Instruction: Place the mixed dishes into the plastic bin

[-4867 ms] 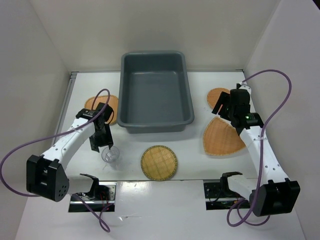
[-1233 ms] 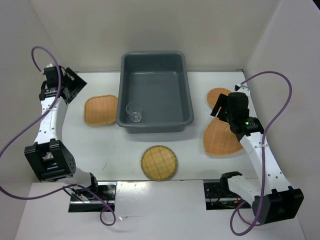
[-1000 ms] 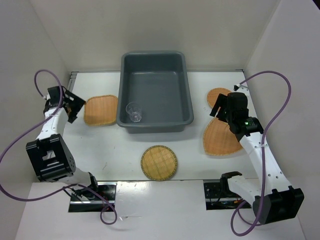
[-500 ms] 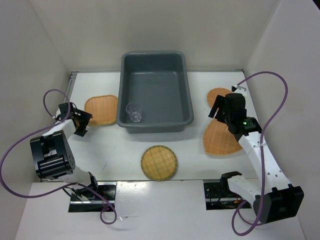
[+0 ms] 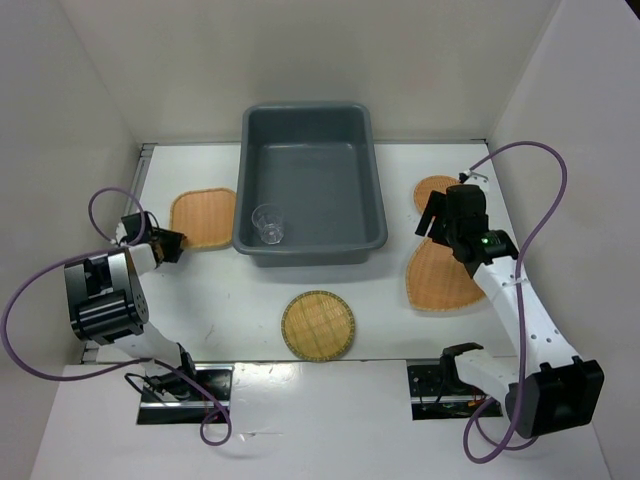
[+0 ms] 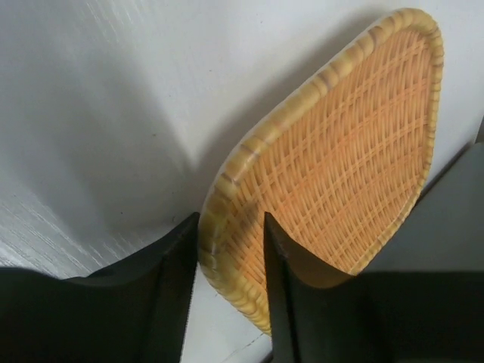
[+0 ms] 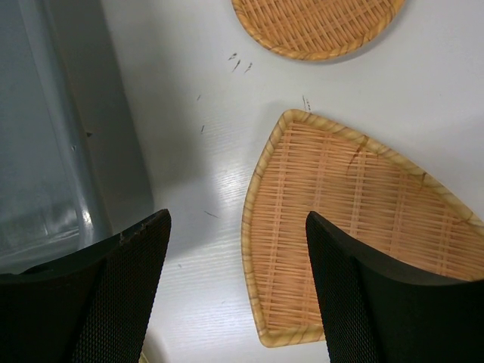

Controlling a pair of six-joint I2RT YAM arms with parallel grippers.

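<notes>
Left of the plastic bin point(image 5: 320, 180), the left gripper point(image 6: 231, 227) is closing on the rim of the rounded-square plate point(image 6: 340, 151). The next move is probably lifting it over the bin wall. The right gripper point(image 7: 236, 219) hangs open.

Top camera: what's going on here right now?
The left gripper has its fingers closing on the rim of the rounded-square bamboo plate, left of the plastic bin. The clear cup stands in the bin. The right gripper hangs open above the fan-shaped plate. Both round plates lie on the table.
</notes>
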